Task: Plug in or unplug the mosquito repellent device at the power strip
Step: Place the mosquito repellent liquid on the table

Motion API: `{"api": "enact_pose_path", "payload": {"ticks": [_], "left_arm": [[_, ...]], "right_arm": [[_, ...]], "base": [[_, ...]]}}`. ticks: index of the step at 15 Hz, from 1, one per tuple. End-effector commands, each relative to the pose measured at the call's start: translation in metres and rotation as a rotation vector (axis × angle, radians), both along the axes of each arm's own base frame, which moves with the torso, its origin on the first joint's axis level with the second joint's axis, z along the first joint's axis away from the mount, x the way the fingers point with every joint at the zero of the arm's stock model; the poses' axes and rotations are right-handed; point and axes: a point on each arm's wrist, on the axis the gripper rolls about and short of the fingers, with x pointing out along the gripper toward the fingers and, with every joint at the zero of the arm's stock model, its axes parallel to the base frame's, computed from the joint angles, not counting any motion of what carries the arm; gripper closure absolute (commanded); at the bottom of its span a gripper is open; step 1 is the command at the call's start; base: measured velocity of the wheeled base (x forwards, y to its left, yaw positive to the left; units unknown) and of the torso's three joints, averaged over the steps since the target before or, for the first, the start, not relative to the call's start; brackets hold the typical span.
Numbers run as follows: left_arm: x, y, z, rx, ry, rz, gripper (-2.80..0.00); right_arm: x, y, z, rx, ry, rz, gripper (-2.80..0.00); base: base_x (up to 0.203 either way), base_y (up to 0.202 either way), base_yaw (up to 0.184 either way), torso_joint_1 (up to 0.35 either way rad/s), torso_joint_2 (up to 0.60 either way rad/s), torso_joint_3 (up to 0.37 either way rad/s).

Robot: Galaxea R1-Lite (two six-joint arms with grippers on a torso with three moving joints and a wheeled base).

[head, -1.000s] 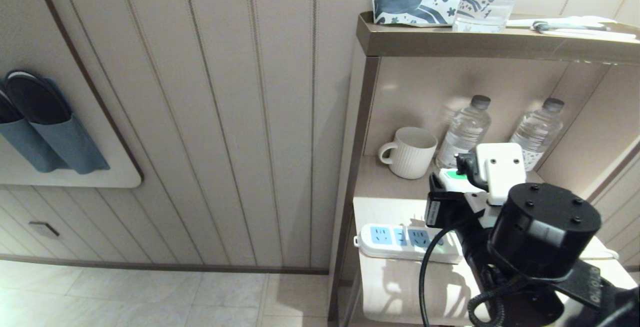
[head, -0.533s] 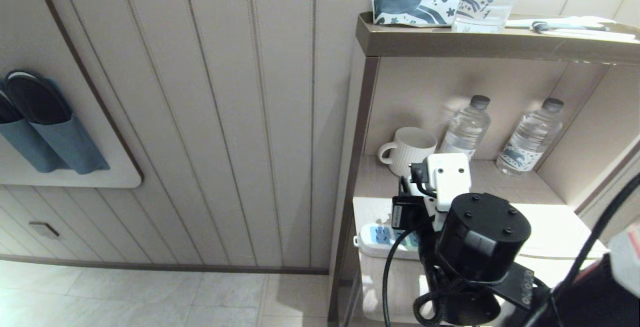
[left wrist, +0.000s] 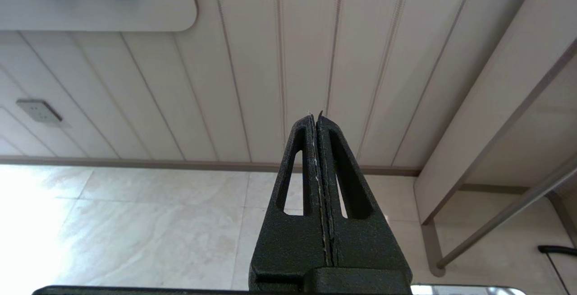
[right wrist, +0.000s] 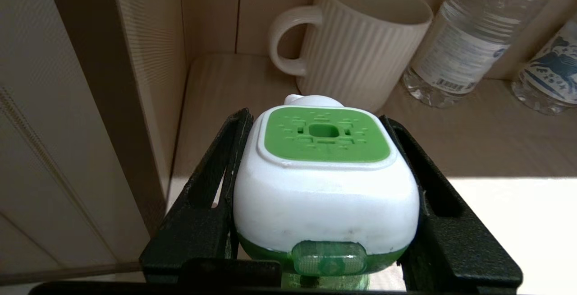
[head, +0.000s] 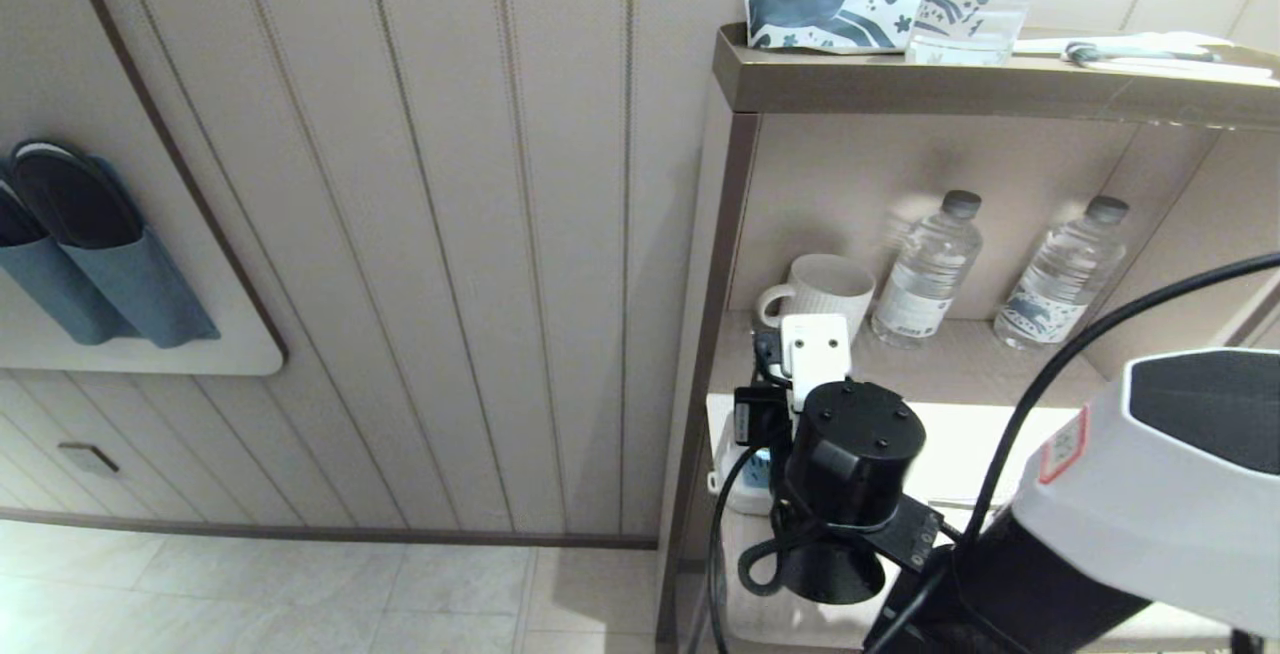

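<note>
device: I've got the mosquito repellent device (right wrist: 325, 182) clamped in the right gripper (right wrist: 324, 195) — green vented top up, white body squeezed between the two black fingers (right wrist: 205, 200), a clear green bit showing at its lower edge. It's held just in front of the mug, above the shelf's lower level, near the left side wall.

right gripper: from the head cam I only see the back of the right wrist (head: 850, 454) over the left end of the light desk top (head: 960, 434); the device itself is hidden behind it there.

power strip: only a sliver of the power strip (head: 745, 479) peeks out under the wrist, at the left edge of the desk top. Can't tell how close the device's plug is to the sockets.

mug: white ribbed mug (right wrist: 356, 42) on the shelf behind the device, handle toward the side wall.

bottles: two clear water bottles (head: 925, 269) stand to the right of the mug at the back of the shelf.

left gripper: the left gripper (left wrist: 318, 119) is parked off to the side, fingers pressed together with nothing between them — pointing at the panelled wall (left wrist: 279, 60) above the tiled floor (left wrist: 148, 227).
</note>
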Motion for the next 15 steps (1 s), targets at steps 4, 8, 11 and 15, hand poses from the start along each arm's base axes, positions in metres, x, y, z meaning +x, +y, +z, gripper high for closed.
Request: {"api": "enact_pose_path", "payload": {"ticks": [4,8,11,15], "left_arm": [[0.0001,0.0,0.0,0.0,0.002,0.001,0.0],[0.0001,0.0,0.0,0.0,0.002,0.001,0.0],[0.0001,0.0,0.0,0.0,0.002,-0.001,0.0],[0.0001,0.0,0.0,0.0,0.002,0.001,0.0]], "right_arm": [[0.0075,0.0,-0.0047,0.008,-0.009,-0.021,0.0],[0.0075,0.0,-0.006,0.011,-0.011,-0.021,0.0],[0.0038,0.0025,-0.0099,0.006,-0.007,-0.008,0.0],[0.0002,0.0043,-0.0137,0.005,-0.005,0.002,0.0]], "base": [[0.0,0.0,0.0,0.0,0.0,0.0],[0.0,0.0,0.0,0.0,0.0,0.0],[0.0,0.0,0.0,0.0,0.0,0.0],[0.0,0.0,0.0,0.0,0.0,0.0]]}}
